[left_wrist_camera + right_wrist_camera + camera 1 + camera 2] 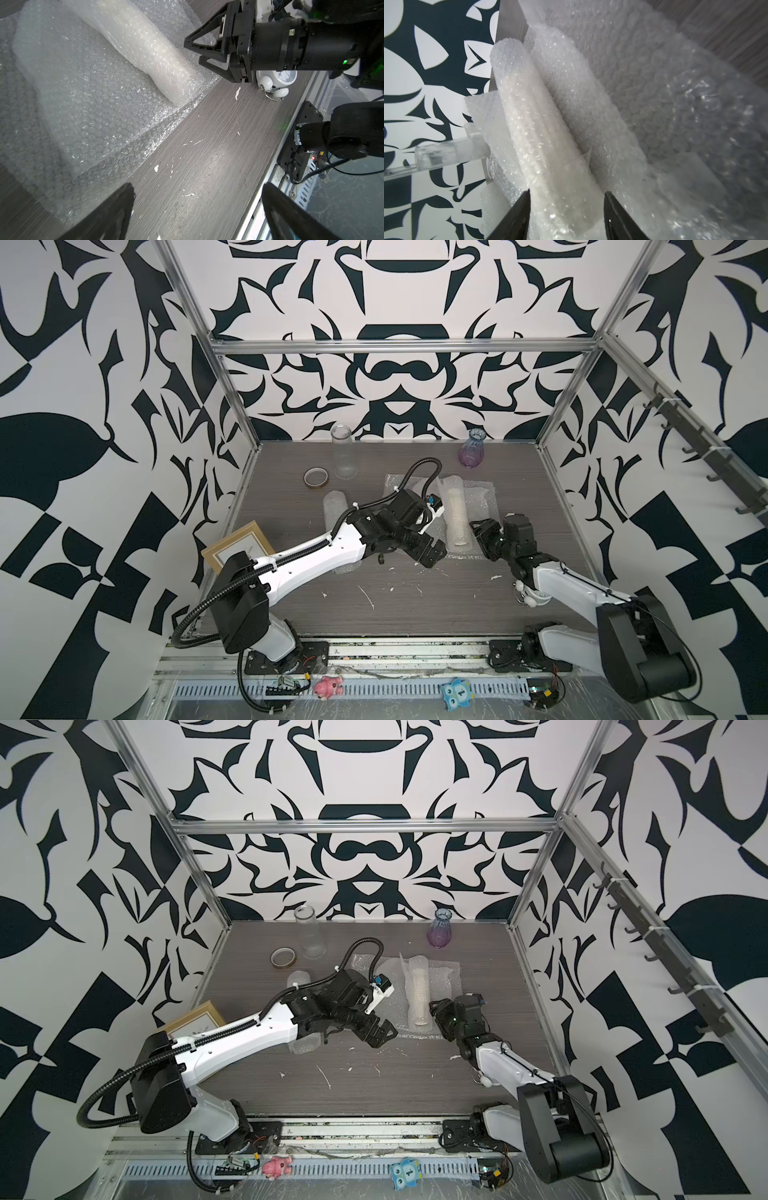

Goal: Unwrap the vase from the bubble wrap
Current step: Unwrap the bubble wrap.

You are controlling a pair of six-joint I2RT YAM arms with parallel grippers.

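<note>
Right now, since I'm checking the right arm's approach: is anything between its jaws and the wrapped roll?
Nothing visible. The right gripper sits at the near end of the wrapped roll; the left gripper hangs aside, jaws open.

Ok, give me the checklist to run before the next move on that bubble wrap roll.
1. Left pincer open and empty: ok.
2. Right pincer lined up on the near end of the bubble wrap roll: ok.
3. Right pincer's hold on the roll: cannot tell.
4. Roll resting on the flat sheet, well inside the table: ok.
5. Roll opened up: not ok, it is rolled shut.
</note>
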